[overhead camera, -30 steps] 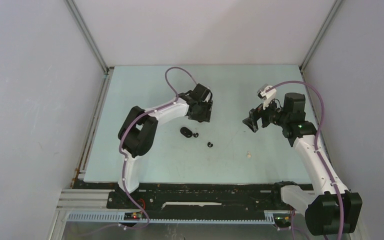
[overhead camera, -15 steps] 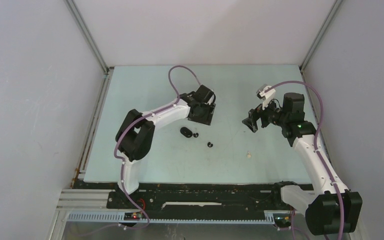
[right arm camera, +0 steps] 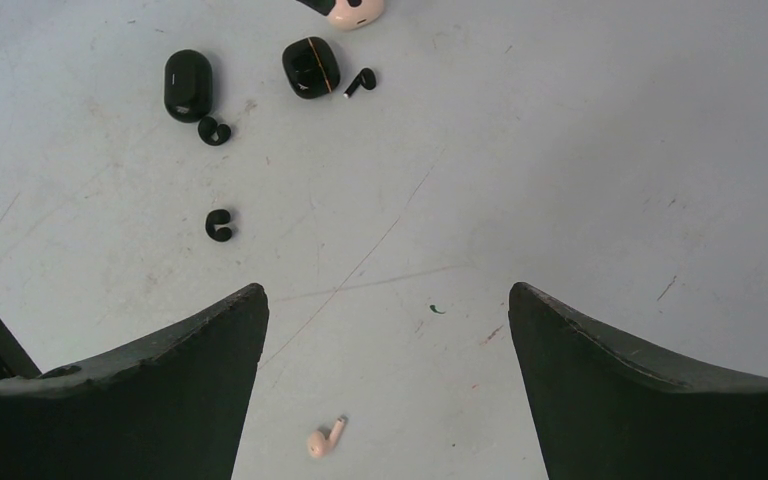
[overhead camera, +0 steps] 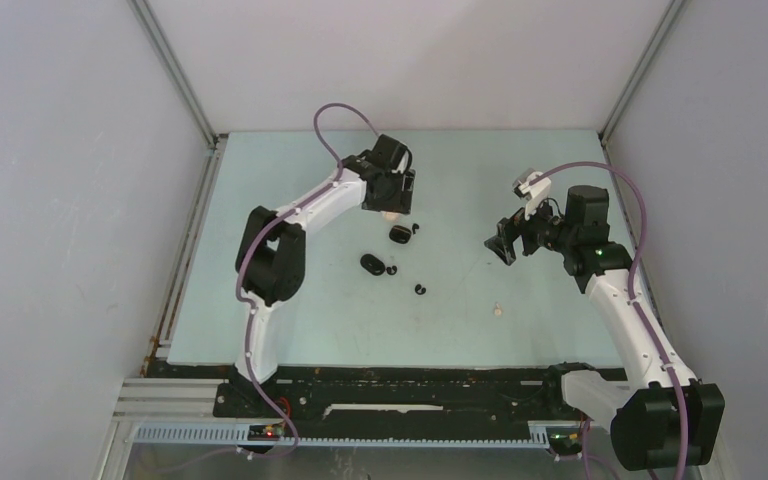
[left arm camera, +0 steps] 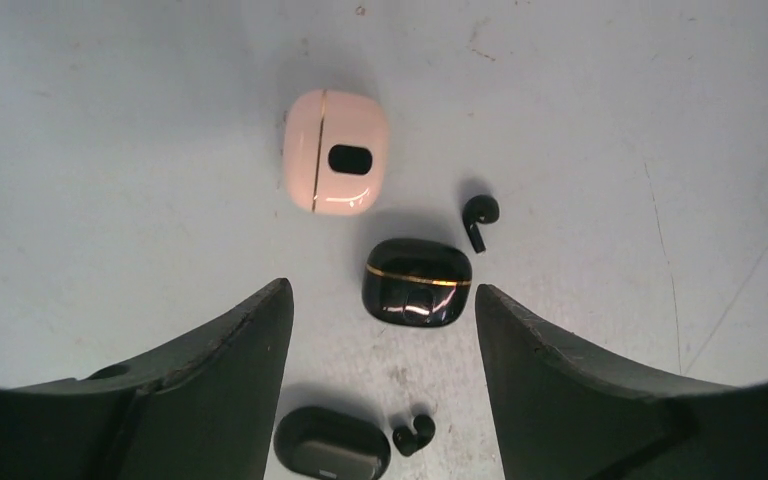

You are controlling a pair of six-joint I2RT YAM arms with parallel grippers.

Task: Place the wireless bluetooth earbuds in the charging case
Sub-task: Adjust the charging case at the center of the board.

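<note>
Both grippers gape empty — your earbuds all lie loose on the table (overhead camera: 280, 180).
Your left gripper (left arm camera: 382, 292) hangs over the gold-lined black case (left arm camera: 417, 283), a stemmed black earbud (left arm camera: 478, 218) just beside it, the pink case (left arm camera: 335, 165) beyond; a curled black earbud (left arm camera: 413, 435) sits by the oval black case (left arm camera: 332, 450). Your right gripper (right arm camera: 385, 290) overlooks a second curled earbud (right arm camera: 219, 225) and — well apart — a pink earbud (right arm camera: 324, 438).

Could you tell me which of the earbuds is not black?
The pale pink earbud, lying alone nearest the right gripper; the other three earbuds are black.
</note>
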